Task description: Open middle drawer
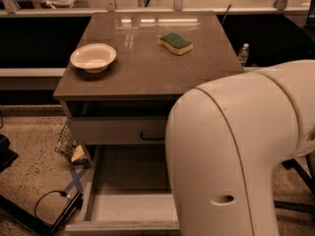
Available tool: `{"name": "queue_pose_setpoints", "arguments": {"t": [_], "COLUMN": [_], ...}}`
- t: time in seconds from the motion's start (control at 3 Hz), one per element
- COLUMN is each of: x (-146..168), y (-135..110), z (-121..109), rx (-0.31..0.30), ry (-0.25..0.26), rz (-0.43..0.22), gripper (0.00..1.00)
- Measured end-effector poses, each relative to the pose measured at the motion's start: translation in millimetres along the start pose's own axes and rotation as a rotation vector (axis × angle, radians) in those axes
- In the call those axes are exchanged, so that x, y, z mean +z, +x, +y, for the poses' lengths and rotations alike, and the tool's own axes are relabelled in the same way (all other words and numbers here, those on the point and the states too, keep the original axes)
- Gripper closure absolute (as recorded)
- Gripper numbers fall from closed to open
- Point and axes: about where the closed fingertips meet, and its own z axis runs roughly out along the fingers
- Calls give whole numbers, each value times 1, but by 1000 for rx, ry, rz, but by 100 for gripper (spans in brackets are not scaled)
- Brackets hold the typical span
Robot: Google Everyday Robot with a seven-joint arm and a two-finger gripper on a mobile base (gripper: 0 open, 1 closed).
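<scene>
Illumination is dim and warm-toned, falling from above and behind, with glare patches along the far edge of the tabletop (142,68). The middle drawer (130,173) lies in deep shadow at its back. The pale arm casing (236,151), evenly lit in the foreground, hides the gripper.
</scene>
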Motion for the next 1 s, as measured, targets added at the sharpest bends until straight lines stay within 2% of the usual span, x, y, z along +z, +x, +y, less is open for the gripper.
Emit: {"name": "queue_pose_setpoints", "arguments": {"t": [0.33, 0.67, 1.0], "x": [0, 0, 0], "y": [0, 0, 0], "z": [0, 1, 1], "rx": [0, -1, -1], "ry": [-1, -2, -2], "rz": [0, 0, 0], "gripper": [19, 0, 0]}}
